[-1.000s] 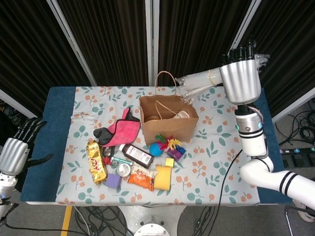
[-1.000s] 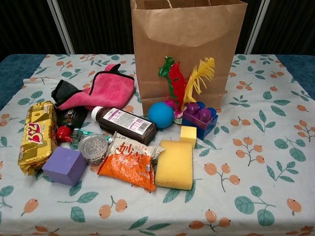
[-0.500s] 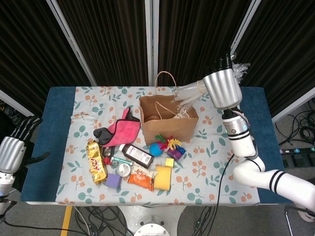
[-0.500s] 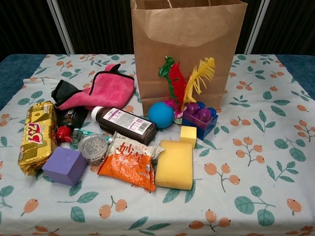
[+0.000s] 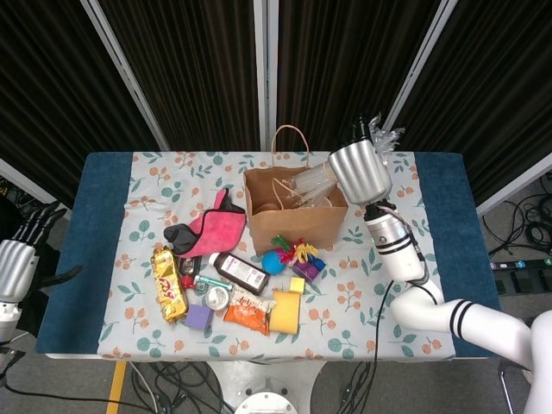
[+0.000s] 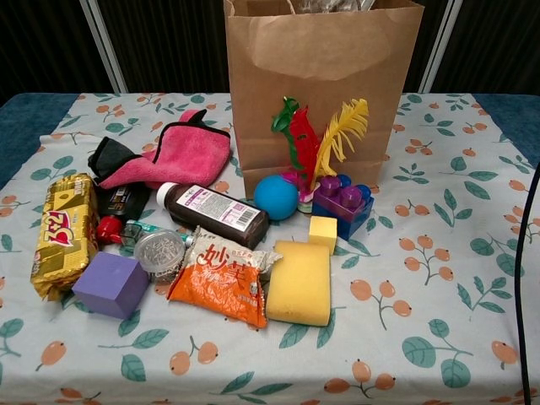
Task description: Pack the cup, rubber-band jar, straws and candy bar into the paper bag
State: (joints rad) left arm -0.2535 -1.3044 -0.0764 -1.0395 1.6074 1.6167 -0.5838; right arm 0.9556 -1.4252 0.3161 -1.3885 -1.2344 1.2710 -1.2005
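At the far left edge of the head view, the left robot hand (image 5: 15, 263) hangs off the side of the desk (image 5: 103, 185), its fingers apart and holding nothing, well away from everything. Moving right along the flowered cloth, the gold-wrapped candy bar (image 5: 168, 283) lies on the desk near the front-left corner, its long axis running roughly front to back, beside a purple block (image 5: 198, 316) and a brown bottle (image 5: 241, 273); it is much nearer the left robot hand than the right. Next, a pink cloth (image 5: 214, 228) lies just left of the paper bag (image 5: 293, 217), which stands upright and open at mid-desk with a blue ball (image 5: 273, 261) and feathered toy (image 5: 296, 250) at its foot. Over the bag's right rim, the right robot hand (image 5: 360, 171) grips a bundle of clear straws (image 5: 312, 183), whose long axis slants leftward and down from the hand into the bag's mouth, the far ends already inside. Whether the cup and rubber-band jar are already in the bag I cannot tell. As I judge it, the straws only need releasing, since they point straight into the opening.
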